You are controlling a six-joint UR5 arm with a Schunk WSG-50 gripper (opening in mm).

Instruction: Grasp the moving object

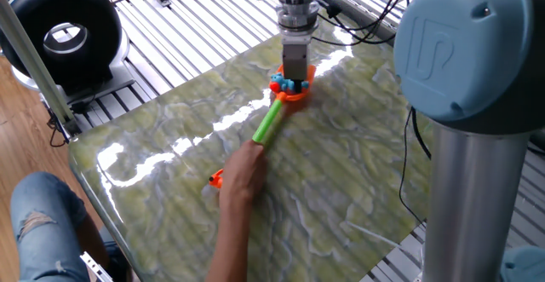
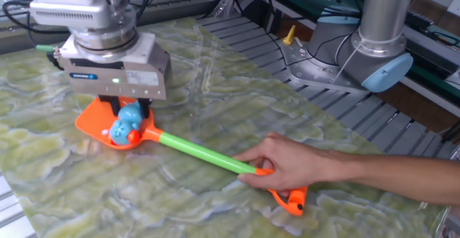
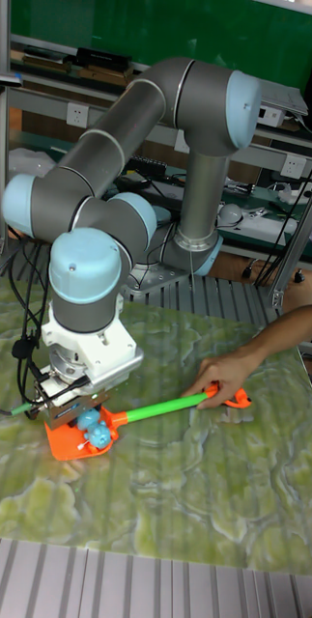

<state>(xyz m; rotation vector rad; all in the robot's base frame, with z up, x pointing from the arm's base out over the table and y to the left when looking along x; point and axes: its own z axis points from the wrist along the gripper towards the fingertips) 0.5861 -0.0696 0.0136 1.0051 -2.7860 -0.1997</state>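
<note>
The moving object, a small light-blue lumpy toy (image 2: 125, 124) with red-orange spots, lies in the orange head of a scoop (image 2: 93, 125). A person's hand (image 2: 289, 169) holds the scoop by its green handle (image 2: 200, 152). My gripper (image 2: 128, 111) hangs straight over the scoop head, open, with a dark finger on each side of the toy's upper end. The tall fixed view shows the toy (image 3: 91, 431) just below the gripper (image 3: 78, 413). In one fixed view the gripper (image 1: 293, 79) partly hides the toy (image 1: 284, 85).
The orange end grip of the scoop's handle is over the green marbled tabletop (image 2: 180, 209), under the person's hand. The person's forearm (image 2: 402, 177) reaches in from the right. The arm's base (image 2: 381, 37) stands beyond the table's far edge, with metal rails and cables around it.
</note>
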